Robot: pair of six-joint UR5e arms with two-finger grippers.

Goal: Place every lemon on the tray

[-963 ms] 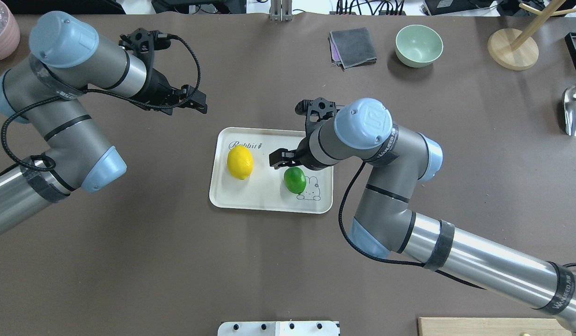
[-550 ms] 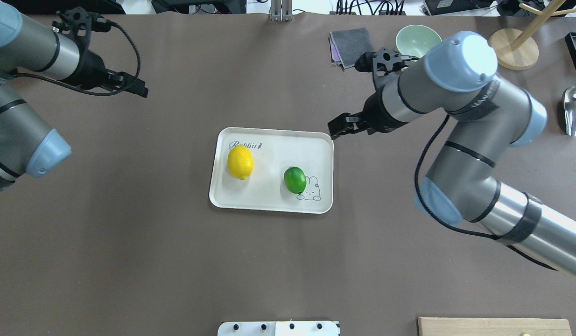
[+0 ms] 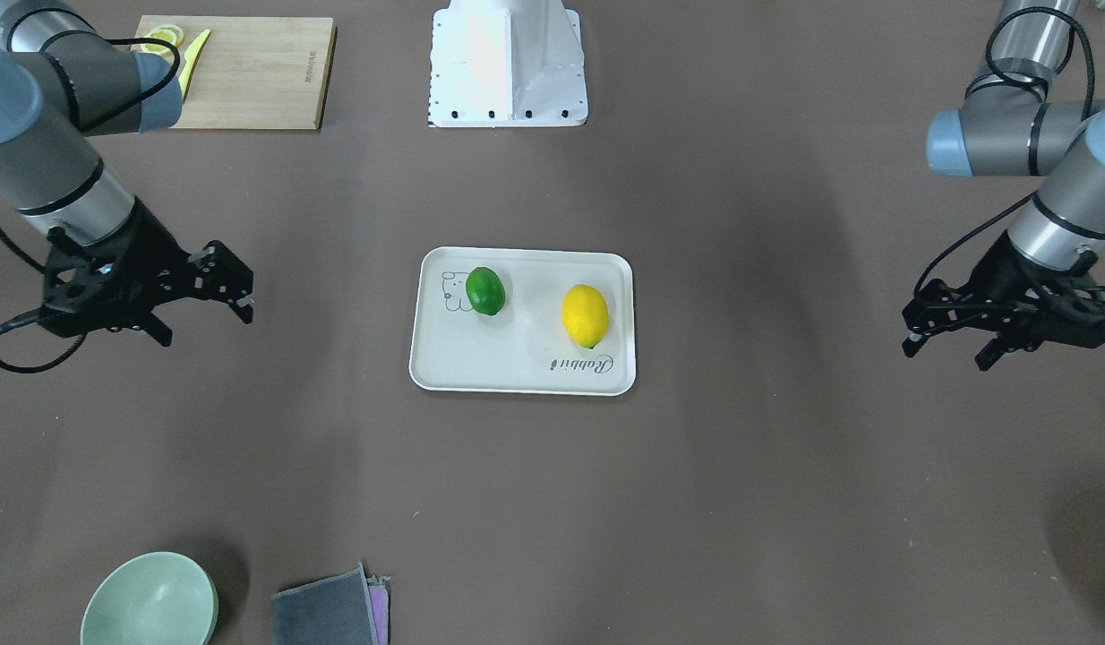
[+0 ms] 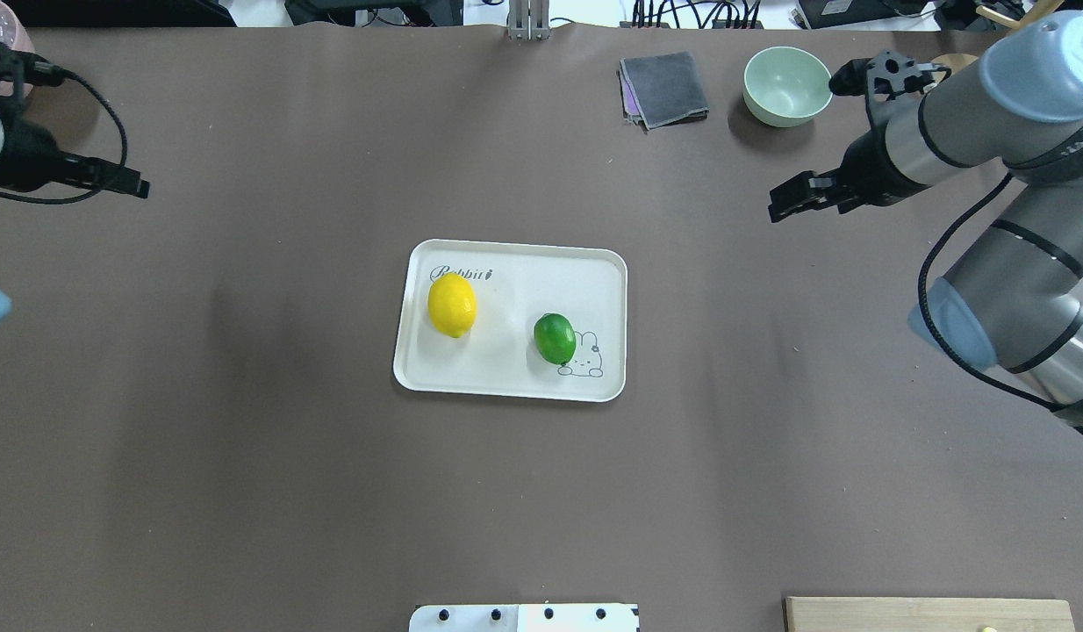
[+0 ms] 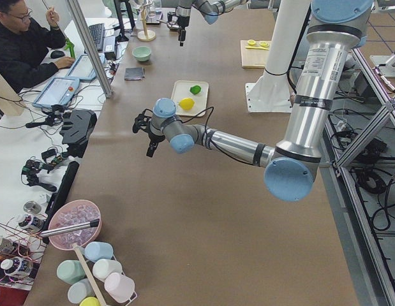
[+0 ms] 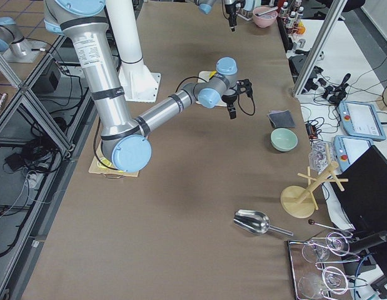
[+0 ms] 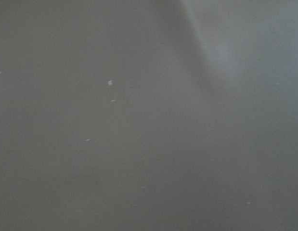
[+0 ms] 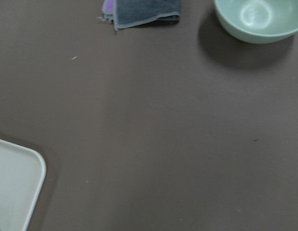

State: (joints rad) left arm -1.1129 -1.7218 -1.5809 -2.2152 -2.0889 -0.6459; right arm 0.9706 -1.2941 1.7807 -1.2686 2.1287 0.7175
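Observation:
The yellow lemon and the green lemon both lie on the cream tray at the table's middle, apart from each other. In the front-facing view the yellow lemon lies at the tray's right and the green lemon at its left. My right gripper is open and empty, well off the tray, also seen overhead. My left gripper is open and empty, far off on the other side, also seen overhead. The right wrist view shows the tray's corner, the green bowl and the grey cloth.
A green bowl and a folded grey cloth lie at the far side near my right gripper. A wooden stand and a metal scoop are at the far right. A cutting board with lemon slices lies by the robot's base.
My right gripper has drawn away from above the green lemon, out to the right and farther back. My left gripper has drawn out to the left. Both lemons stay put on the tray.

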